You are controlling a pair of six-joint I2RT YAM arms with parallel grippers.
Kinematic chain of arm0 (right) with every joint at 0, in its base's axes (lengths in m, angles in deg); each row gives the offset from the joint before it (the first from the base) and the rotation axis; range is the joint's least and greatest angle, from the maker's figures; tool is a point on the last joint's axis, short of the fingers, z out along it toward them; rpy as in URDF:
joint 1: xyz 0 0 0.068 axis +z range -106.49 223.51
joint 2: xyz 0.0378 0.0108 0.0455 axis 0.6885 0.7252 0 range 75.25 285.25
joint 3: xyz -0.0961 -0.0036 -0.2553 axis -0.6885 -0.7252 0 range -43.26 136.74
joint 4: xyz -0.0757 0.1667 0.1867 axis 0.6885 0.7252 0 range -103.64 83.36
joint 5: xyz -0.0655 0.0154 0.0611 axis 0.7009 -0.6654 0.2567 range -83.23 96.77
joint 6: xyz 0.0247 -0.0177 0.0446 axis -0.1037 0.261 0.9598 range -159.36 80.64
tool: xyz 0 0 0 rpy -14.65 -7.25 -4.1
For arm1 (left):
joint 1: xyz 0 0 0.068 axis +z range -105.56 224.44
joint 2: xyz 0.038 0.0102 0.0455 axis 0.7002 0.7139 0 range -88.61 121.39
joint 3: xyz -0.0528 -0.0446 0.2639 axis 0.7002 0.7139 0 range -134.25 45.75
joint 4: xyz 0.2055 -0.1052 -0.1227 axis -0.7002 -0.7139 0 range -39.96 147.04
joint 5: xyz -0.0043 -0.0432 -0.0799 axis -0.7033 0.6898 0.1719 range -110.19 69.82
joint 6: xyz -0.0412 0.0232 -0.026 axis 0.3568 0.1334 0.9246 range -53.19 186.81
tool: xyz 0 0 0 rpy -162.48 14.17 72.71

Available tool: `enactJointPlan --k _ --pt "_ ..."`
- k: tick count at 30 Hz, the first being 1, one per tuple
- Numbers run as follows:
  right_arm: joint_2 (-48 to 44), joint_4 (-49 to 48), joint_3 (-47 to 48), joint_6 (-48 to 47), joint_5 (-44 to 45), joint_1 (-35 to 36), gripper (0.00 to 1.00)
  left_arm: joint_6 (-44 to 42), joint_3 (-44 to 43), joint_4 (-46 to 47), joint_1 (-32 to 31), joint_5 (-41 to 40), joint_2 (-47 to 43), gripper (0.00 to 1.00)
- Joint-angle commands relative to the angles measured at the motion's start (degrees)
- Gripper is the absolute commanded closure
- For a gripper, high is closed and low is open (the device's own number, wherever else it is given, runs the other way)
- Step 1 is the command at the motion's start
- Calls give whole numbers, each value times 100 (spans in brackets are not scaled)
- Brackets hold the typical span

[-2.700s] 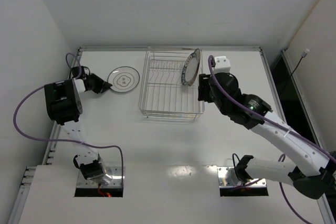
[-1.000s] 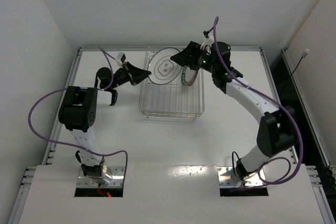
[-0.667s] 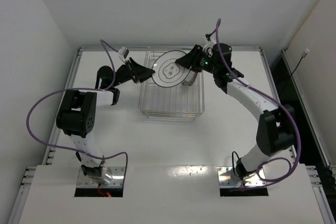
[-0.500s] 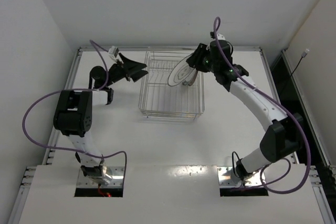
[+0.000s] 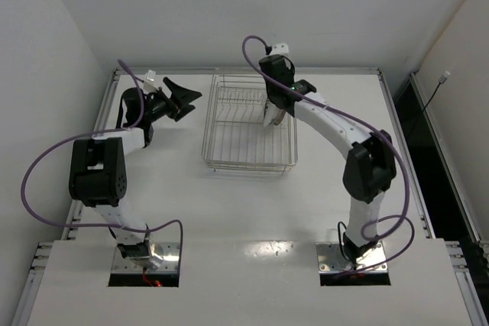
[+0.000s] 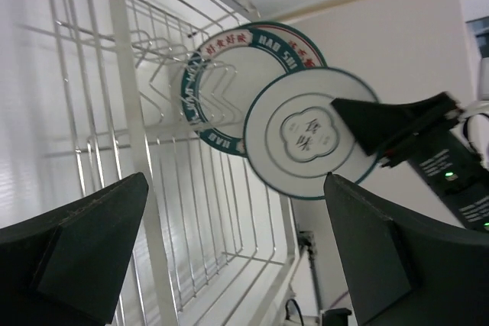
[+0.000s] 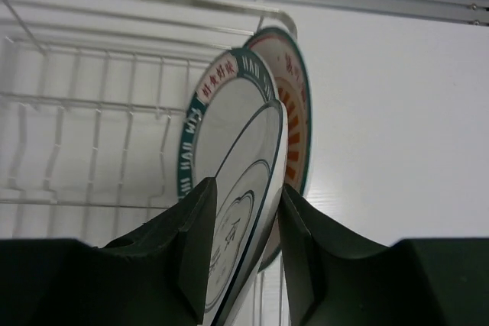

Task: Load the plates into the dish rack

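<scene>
The white plate with a thin dark ring [image 7: 243, 219] stands on edge, and my right gripper [image 7: 246, 188] is shut on its rim above the right end of the dish rack [image 5: 208, 143]. Just behind it in the rack stand the dark-blue-rimmed plate [image 7: 200, 116] and the orange-striped plate [image 7: 296, 108], both upright. The left wrist view shows the ringed plate [image 6: 302, 133] in front of the blue-rimmed one [image 6: 221, 66], over the rack's wires [image 6: 130, 135]. My left gripper [image 5: 185, 95] is open and holds nothing, left of the rack; its fingers [image 6: 84, 253] frame that view.
The white table has a raised rim [image 5: 244, 71] at the back and along both sides. White walls stand close behind and to the left. Purple cables loop off both arms. The arm bases sit in cutouts [image 5: 144, 263] at the near edge.
My left gripper let go of the ringed plate, opened wide and drew back to the left. The right arm swung the plate from flat-facing to edge-on over the rack's right end.
</scene>
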Motion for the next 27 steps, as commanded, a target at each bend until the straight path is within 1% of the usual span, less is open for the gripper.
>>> enactJointPlan --k 1,6,9,13,15,21,27 --pt "237 -283 357 -788 429 22 100 -1128 -422 -1210 21 -370 -346 0" --pt "466 -609 419 -1175 -71 -215 100 -1128 -422 -1210 21 -370 -206 0" --pt "466 -750 367 -1403 -291 -215 100 -1128 -422 -1210 21 -317 -205 0" --pt "72 -1206 -45 -1536 -493 -268 100 -1128 -475 -1210 21 -317 -152 0" --pt "-43 -1417 -109 -1676 -564 -268 100 -1128 -475 -1210 21 -317 -152 0" --pt "27 -1471 50 -1975 -626 -268 100 -1128 -475 -1210 21 -317 -100 0" --pt "132 -1576 251 -2081 -1170 -374 100 -1128 -528 -1210 21 -317 -100 0"
